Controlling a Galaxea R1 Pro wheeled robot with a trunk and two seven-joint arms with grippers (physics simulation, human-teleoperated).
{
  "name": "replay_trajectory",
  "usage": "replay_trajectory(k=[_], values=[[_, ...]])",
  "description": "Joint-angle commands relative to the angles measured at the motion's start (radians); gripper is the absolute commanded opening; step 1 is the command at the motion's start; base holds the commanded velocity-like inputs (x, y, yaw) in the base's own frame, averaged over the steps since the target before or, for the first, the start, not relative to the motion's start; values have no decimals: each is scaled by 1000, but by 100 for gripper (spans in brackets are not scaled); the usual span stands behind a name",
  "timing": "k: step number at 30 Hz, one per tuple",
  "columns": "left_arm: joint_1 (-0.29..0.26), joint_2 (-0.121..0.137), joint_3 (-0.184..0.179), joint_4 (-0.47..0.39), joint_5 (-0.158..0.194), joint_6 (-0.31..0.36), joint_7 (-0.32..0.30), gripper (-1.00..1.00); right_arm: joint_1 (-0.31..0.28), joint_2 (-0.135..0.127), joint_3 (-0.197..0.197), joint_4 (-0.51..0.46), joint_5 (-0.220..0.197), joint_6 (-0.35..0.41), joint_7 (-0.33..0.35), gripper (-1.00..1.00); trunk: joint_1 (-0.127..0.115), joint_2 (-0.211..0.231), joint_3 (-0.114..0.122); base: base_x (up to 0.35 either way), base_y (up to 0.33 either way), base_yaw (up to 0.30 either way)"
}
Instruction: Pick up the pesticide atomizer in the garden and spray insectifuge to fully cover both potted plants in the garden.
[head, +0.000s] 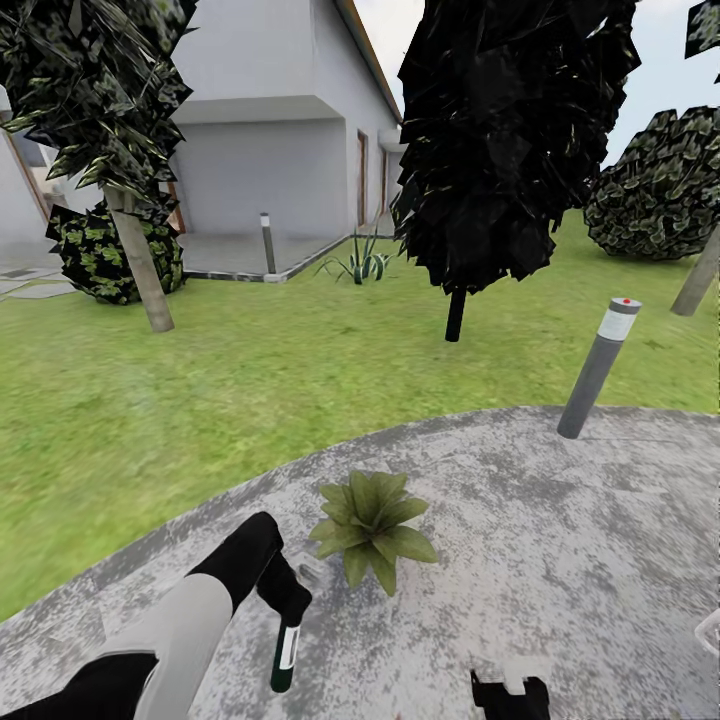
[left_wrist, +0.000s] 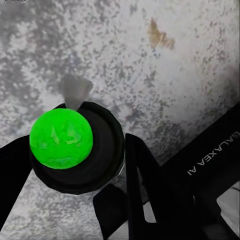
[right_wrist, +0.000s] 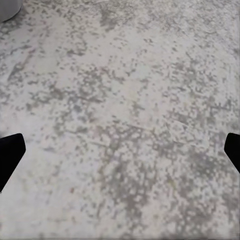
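Garden lawn (head: 200, 400): green grass is spreading out towards the house, with dark trees and a round shrub standing on it
Patio (head: 560, 520): grey speckled paving is curving across the near ground, and both arms are hanging over it
Bollard lamp (head: 598, 368): a grey post is leaning at the patio's far edge, well apart from the work
Potted plant (head: 372, 522): one low rosette of pointed green leaves is sitting on the paving; its pot is hidden under the leaves, and a second plant is not to be made out here
Left gripper (head: 288, 612): it is pinching the neck of the bottle, fingers pressed in on either side, just beside the plant on the robot's left and nearer the robot
Pesticide atomizer (head: 285, 655): the dark green bottle with its white band is hanging from the left gripper with its long axis upright; in the left wrist view its bright green cap (left_wrist: 61, 139) is sitting between the dark fingers
Right gripper (head: 510, 695): its fingers are standing spread with nothing between them, low over bare paving
Key relation: the plant is lying ahead and a little to the right of the held bottle, close by; the left arm is the nearer one and is already carrying the sprayer, so the nozzle probably needs turning towards the leaves
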Motion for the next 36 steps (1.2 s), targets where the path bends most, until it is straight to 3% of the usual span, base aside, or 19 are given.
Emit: replay_trajectory(k=[1, 6, 11, 16, 20, 24, 28, 31, 36], values=[[0, -1, 6, -2, -11, 6, -10, -100, 0, 0, 8, 0, -6, -2, -5, 100, 0, 0, -1, 0, 0, -183], [-2, -2, 5, -3, -12, 6, -14, -100, 0, 0, 7, 0, -7, -2, -5, 100, 0, 0, -1, 41, 0, -264], [-46, -11, 6, -2, -41, 8, -29, -100, 0, 0, 7, 1, -7, -2, -7, 100, 0, 0, -1, 237, 0, -262], [-54, -19, 5, -2, -46, 10, -40, -100, 0, -1, 7, 1, -7, -2, -7, 100, 0, 0, -1, 151, 0, -47], [-78, -31, -53, -1, -45, 57, -49, -100, 1, -1, 7, 1, -7, -2, -7, 100, 0, 0, -1, 9, 0, -2], [-83, -30, -104, -3, -47, 76, -175, -100, 1, -1, 7, 1, -7, -2, -7, 100, 0, 0, -1, 0, 0, 0], [-84, -29, -178, -3, -48, 82, -212, -100, 1, -1, 7, 1, -7, -2, -7, 100, 0, 0, -1, 0, 0, 0], [-88, -30, -191, -3, -46, 84, -216, -100, 1, -1, 7, 1, -7, -2, -7, 100, 0, 0, -1, 0, 0, 0], [-153, -33, -194, -3, -42, 98, -253, -100, 1, 0, 7, 1, -7, -2, -7, 100, 0, 0, -1, 0, 0, 0]])
